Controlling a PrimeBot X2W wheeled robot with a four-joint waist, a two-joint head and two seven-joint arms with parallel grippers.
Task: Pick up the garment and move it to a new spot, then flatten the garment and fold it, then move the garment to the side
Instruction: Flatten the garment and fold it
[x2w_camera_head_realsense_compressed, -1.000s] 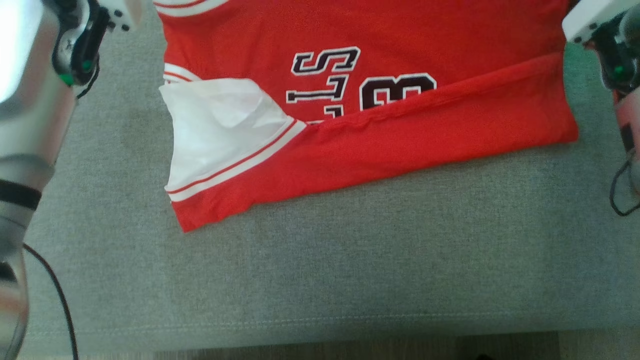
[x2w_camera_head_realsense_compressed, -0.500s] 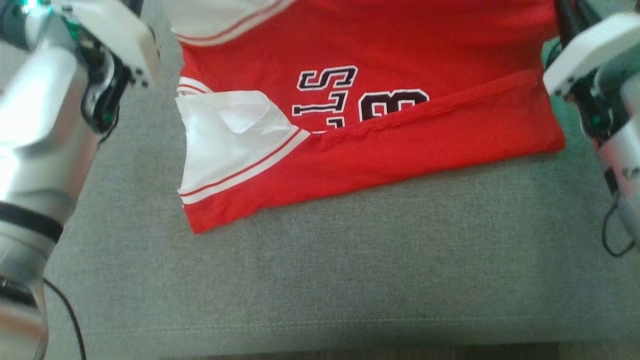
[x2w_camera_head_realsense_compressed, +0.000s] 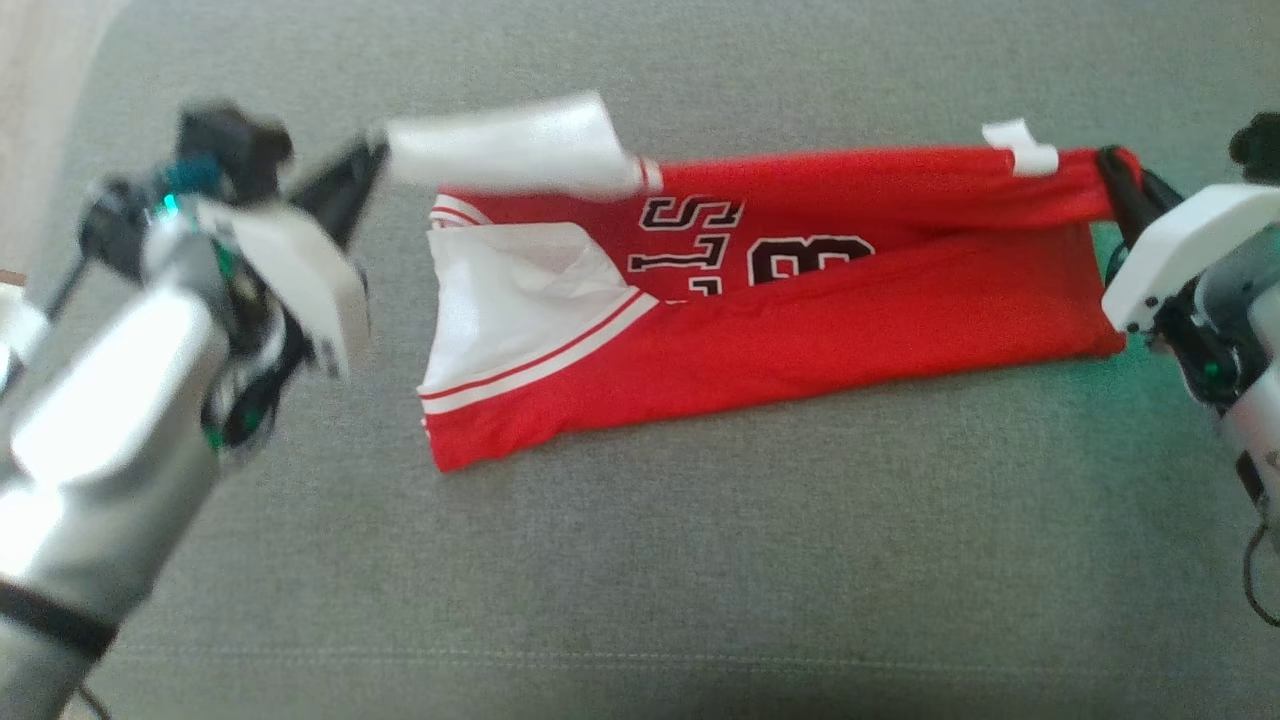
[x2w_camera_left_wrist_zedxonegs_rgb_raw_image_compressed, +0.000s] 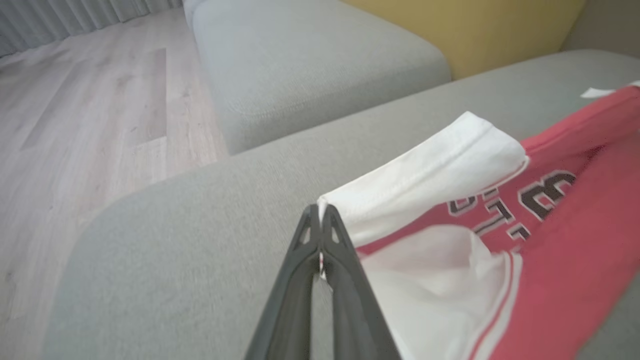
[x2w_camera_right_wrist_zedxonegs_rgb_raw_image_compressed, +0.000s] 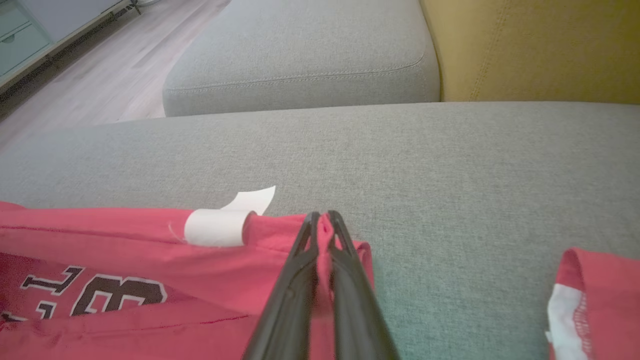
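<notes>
Here's the garment (x2w_camera_head_realsense_compressed: 800, 320), a red jersey lying stretched across the grey sofa seat (x2w_camera_head_realsense_compressed: 640, 560). Its long axis runs left to right, sleeve end at the left and plain red end at the right, and from the head view the lettering reads sideways. The far edge is lifted off the seat between both arms. The left gripper (x2w_camera_left_wrist_zedxonegs_rgb_raw_image_compressed: 320, 212) has its jaws pinched tight on the corner of the white sleeve (x2w_camera_left_wrist_zedxonegs_rgb_raw_image_compressed: 430, 170). The right gripper (x2w_camera_right_wrist_zedxonegs_rgb_raw_image_compressed: 322, 220) has its jaws clamped on the red far-right corner, just beside a white tag (x2w_camera_right_wrist_zedxonegs_rgb_raw_image_compressed: 217, 227). The wrist views add a second grey cushion (x2w_camera_left_wrist_zedxonegs_rgb_raw_image_compressed: 310, 65), a yellow backrest (x2w_camera_right_wrist_zedxonegs_rgb_raw_image_compressed: 530, 45) and wood floor (x2w_camera_left_wrist_zedxonegs_rgb_raw_image_compressed: 75, 100).
</notes>
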